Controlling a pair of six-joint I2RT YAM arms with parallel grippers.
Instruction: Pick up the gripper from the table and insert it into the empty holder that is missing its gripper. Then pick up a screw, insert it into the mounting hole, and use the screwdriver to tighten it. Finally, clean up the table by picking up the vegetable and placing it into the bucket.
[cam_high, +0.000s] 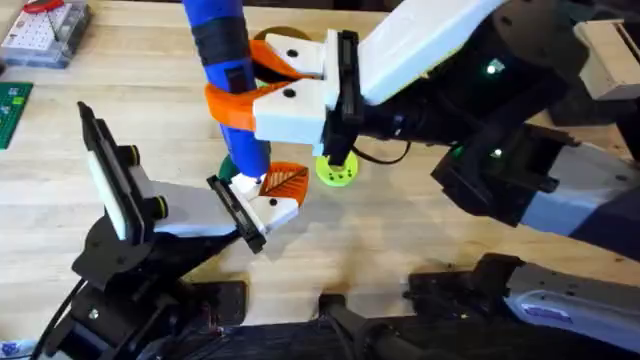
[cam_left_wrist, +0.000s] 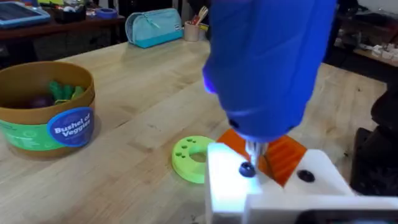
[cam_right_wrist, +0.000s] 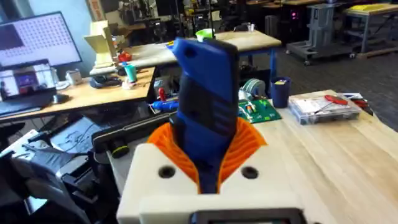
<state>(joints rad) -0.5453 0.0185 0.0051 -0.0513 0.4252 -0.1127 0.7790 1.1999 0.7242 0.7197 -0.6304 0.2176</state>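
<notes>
You cannot see the tip of the thick bright-blue cylindrical screwdriver with the black band (cam_high: 228, 75) from overhead: it is hidden by the blue body above the left gripper (cam_high: 268, 195) at the centre of the frame, and its upper end is cut off by the top edge. The left wrist view picks it up instead: the blue body looms across the upper middle, blurred, and its thin metal bit (cam_left_wrist: 252, 151) comes down to the left gripper's white fingers at the bottom centre. The left gripper's white fingers with orange ribbed pads (cam_high: 285, 180) sit at the screwdriver's lower end; they are shut.

The right gripper (cam_high: 262, 85) is clamped on the screwdriver, its orange pads (cam_right_wrist: 168, 146) pressed against both sides of the blue shaft in the lower centre of the right wrist view. Its arm covers much of the upper right overhead.

A round lime-green plastic disc with holes (cam_high: 337, 170) lies on the light wooden table (cam_high: 400, 240), just right of the screwdriver's foot. In the left wrist view a brown bucket with a blue label (cam_left_wrist: 46, 109) stands at the left, holding green and purple pieces that are hard to make out. A clear plastic parts box (cam_high: 45, 35) sits at the upper left overhead. Behind the table you see workshop benches, a monitor (cam_right_wrist: 37, 40) and clutter.
</notes>
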